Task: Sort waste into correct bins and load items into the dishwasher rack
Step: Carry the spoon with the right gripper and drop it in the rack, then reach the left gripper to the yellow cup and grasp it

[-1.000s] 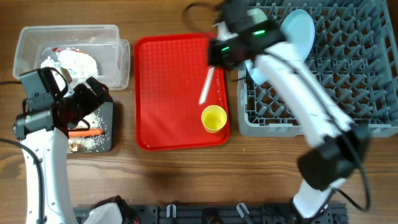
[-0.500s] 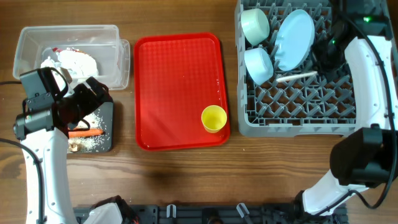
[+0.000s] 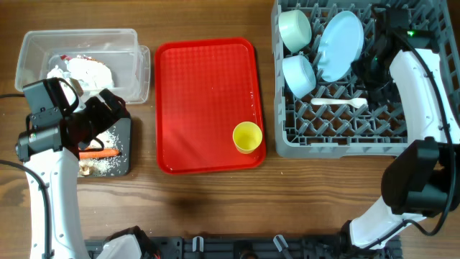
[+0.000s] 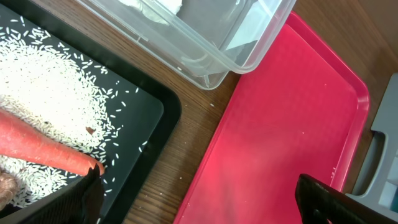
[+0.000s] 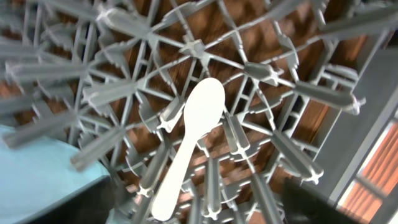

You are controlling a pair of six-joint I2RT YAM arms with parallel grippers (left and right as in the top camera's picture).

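The white plastic spoon (image 3: 338, 103) lies loose across the pegs of the grey dishwasher rack (image 3: 402, 137), just below my open right gripper (image 3: 367, 75). In the right wrist view the spoon (image 5: 189, 146) rests on the pegs between the spread jaws of that gripper (image 5: 205, 210), with the pale blue plate (image 5: 43, 165) at the left. The plate (image 3: 340, 44), mint-green bowl (image 3: 295, 29) and light blue bowl (image 3: 300, 74) stand in the rack. The yellow cup (image 3: 247, 137) sits on the red tray (image 3: 205, 86). My left gripper (image 3: 108, 116) hangs open over the black tray (image 3: 123, 137), which holds a carrot (image 4: 43, 146) and rice (image 4: 56, 87).
The clear tub (image 3: 43, 43) at the back left holds crumpled white paper (image 3: 85, 70) and a red wrapper piece (image 3: 77, 57). A small brown scrap (image 3: 88, 169) lies at the black tray's front. The red tray's edge (image 4: 249, 143) runs close beside the black tray.
My right arm carried the spoon from the red tray over to the rack, then opened; the spoon dropped onto the pegs. The left arm has not moved.
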